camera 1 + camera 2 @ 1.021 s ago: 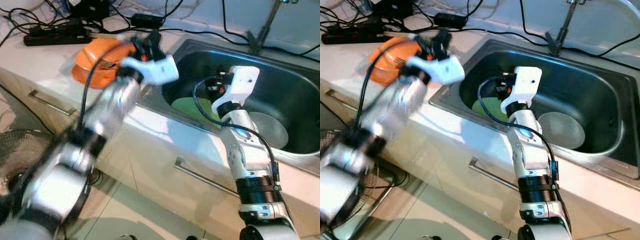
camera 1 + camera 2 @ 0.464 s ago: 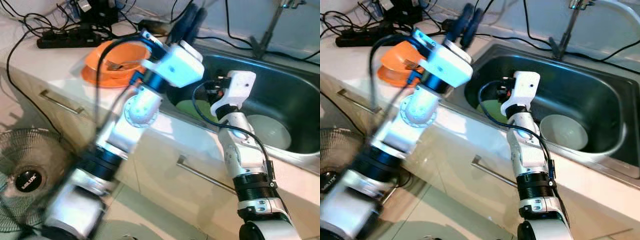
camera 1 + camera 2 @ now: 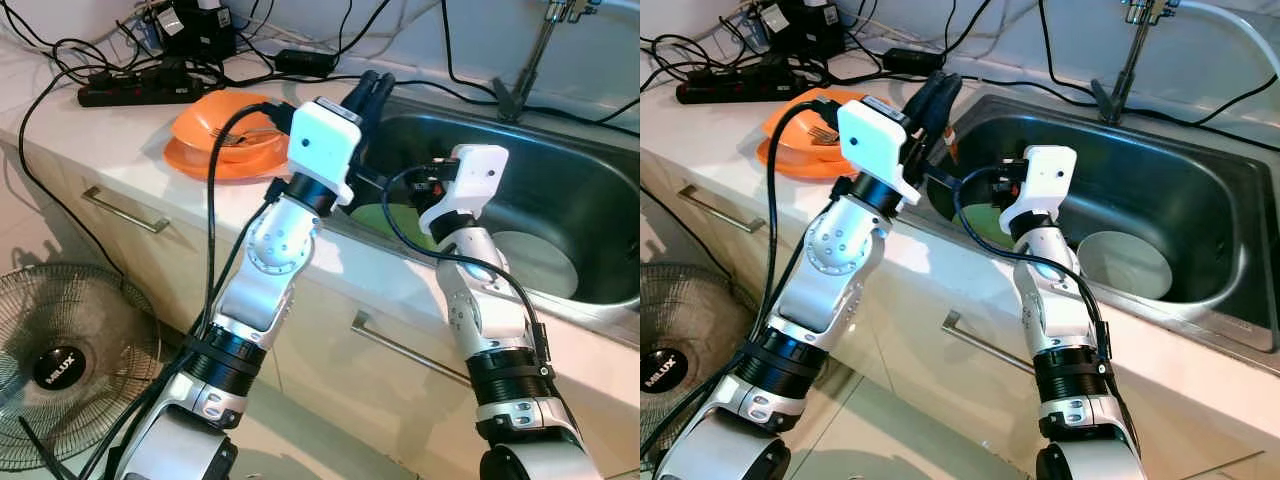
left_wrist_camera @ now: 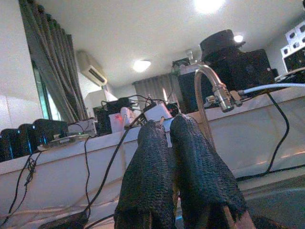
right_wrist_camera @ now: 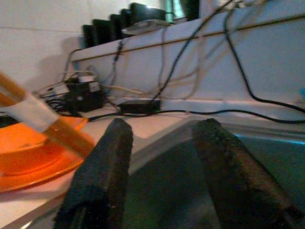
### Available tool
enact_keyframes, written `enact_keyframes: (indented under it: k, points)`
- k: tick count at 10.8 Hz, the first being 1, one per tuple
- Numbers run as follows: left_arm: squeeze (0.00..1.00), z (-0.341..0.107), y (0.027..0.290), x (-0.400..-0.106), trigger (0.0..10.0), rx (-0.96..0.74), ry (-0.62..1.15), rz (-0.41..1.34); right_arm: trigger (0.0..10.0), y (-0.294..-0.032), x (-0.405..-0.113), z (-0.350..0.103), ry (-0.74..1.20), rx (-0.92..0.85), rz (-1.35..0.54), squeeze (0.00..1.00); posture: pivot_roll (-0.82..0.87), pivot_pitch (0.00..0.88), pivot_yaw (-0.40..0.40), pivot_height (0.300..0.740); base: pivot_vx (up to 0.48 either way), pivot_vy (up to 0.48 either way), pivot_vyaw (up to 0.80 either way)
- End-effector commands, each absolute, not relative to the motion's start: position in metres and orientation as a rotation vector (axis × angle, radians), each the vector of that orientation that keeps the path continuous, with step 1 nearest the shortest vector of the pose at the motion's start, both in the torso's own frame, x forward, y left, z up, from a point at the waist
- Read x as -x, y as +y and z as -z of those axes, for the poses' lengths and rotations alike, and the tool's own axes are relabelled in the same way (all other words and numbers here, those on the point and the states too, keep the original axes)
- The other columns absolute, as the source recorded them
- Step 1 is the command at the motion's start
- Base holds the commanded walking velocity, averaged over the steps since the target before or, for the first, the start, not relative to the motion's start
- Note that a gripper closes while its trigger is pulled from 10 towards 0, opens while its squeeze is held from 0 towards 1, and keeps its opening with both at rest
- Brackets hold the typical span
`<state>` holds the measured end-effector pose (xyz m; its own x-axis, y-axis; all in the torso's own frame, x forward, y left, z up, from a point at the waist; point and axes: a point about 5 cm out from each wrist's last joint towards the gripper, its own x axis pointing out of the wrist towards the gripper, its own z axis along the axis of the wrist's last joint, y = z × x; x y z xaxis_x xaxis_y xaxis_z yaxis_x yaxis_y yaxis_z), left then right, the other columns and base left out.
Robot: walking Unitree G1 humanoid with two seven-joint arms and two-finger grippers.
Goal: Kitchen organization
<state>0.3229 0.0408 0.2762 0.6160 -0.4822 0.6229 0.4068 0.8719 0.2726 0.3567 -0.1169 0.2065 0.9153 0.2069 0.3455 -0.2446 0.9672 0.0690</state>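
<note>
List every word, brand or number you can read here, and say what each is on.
"MILUX": hub of the floor fan, small and only just legible.
Labels on the adapters and power strip at the back of the counter: too small to read.
No other legible text.

Bright, even indoor light, sharp head views, softly blurred wrist views

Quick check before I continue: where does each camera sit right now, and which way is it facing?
Left eye view: on the head, looking down at the sink and orange bowl; both silver arms show.
Right eye view: same head, same scene, slightly offset.
Left wrist view: along the left end effector, fingers together, toward the faucet and ceiling.
Right wrist view: along the right end effector, fingers apart, toward the backsplash cables.
Shared: right wrist and eye views both show the orange bowl.
</note>
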Motion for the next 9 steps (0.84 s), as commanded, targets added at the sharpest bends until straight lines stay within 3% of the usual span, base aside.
enact_keyframes:
  k: [1, 3, 4, 5, 9]
  points:
    - [0.0, -0.278, 0.044, -0.322, 10.0, -0.096, -0.751, 0.517, 10.0, -0.114, -0.355, -0.202, -0.334, -0.106, -0.267, 1.0, 0.12, 0.025, 0.008, 0.74, 0.0, 0.0, 0.0]
    - [0.0, -0.28, 0.048, -0.322, 10.0, -0.09, -0.752, 0.51, 10.0, -0.114, -0.351, -0.197, -0.319, -0.055, -0.343, 1.0, 0.12, 0.023, -0.001, 0.74, 0.0, 0.0, 0.0]
    - [0.0, -0.278, 0.048, -0.322, 10.0, -0.085, -0.743, 0.511, 10.0, -0.114, -0.351, -0.195, -0.3, -0.048, -0.374, 0.34, 0.11, 0.021, -0.003, 0.74, 0.0, 0.0, 0.0]
    - [0.0, -0.276, 0.047, -0.322, 10.0, -0.081, -0.735, 0.522, 10.0, -0.113, -0.349, -0.193, -0.297, -0.034, -0.399, 0.0, 0.12, 0.019, -0.005, 0.74, 0.0, 0.0, 0.0]
    - [0.0, -0.258, 0.035, -0.321, 10.0, -0.013, -0.627, 0.63, 10.0, -0.101, -0.348, -0.196, -0.312, -0.064, -0.424, 0.0, 0.12, 0.02, -0.012, 0.74, 0.0, 0.0, 0.0]
